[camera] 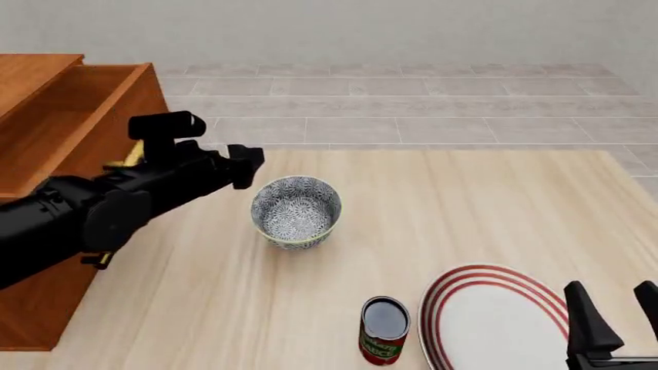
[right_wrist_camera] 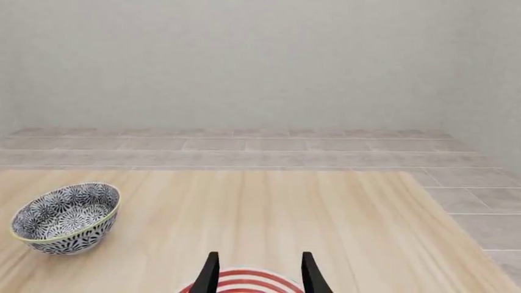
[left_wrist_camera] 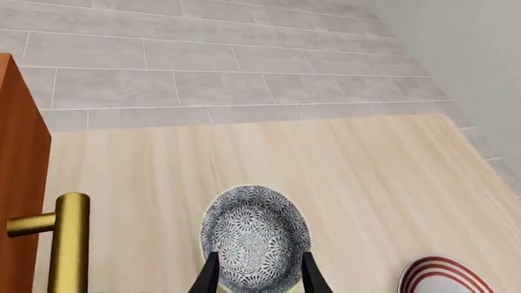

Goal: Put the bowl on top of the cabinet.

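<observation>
The bowl (camera: 296,210), white with a dense dark floral pattern, sits upright on the wooden table (camera: 463,208) left of centre. It also shows in the right wrist view as the bowl (right_wrist_camera: 65,217). My left gripper (camera: 246,166) hangs open just left of and above it. In the left wrist view, the bowl (left_wrist_camera: 254,235) lies just ahead of the left gripper (left_wrist_camera: 258,278). The reddish-brown cabinet (camera: 62,116) stands at the table's left, with its brass handle (left_wrist_camera: 69,244) beside my left arm. My right gripper (camera: 612,308) is open and empty at the near right.
A white plate with red rings (camera: 494,316) lies at the near right, under my right gripper (right_wrist_camera: 258,268). A red-labelled can (camera: 384,330) stands just left of the plate. Beyond the table's far edge is grey tiled floor (camera: 411,100).
</observation>
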Robot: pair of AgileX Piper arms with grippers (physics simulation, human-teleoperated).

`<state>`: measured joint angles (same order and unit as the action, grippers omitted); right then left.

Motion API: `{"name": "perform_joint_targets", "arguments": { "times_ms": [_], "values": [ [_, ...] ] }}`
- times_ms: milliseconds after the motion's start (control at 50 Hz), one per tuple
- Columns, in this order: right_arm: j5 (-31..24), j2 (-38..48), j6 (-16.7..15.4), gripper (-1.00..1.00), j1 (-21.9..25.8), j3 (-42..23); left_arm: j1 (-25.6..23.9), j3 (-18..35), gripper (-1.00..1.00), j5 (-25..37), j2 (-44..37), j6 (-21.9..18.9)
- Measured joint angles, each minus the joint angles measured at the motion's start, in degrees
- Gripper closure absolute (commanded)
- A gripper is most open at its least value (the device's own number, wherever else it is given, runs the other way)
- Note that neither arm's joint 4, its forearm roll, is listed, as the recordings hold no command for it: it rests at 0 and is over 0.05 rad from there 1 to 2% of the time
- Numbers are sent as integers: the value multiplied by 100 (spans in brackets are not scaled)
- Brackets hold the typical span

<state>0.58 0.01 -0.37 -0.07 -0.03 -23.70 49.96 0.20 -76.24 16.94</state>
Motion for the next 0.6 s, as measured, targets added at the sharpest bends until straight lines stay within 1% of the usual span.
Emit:
{"name": "perform_joint_targets", "arguments": {
  "times_ms": [600],
  "values": [
    [-13, 0, 1, -100, -5, 1, 275, -13, -100, -377, -528, 23]
  ]
}}
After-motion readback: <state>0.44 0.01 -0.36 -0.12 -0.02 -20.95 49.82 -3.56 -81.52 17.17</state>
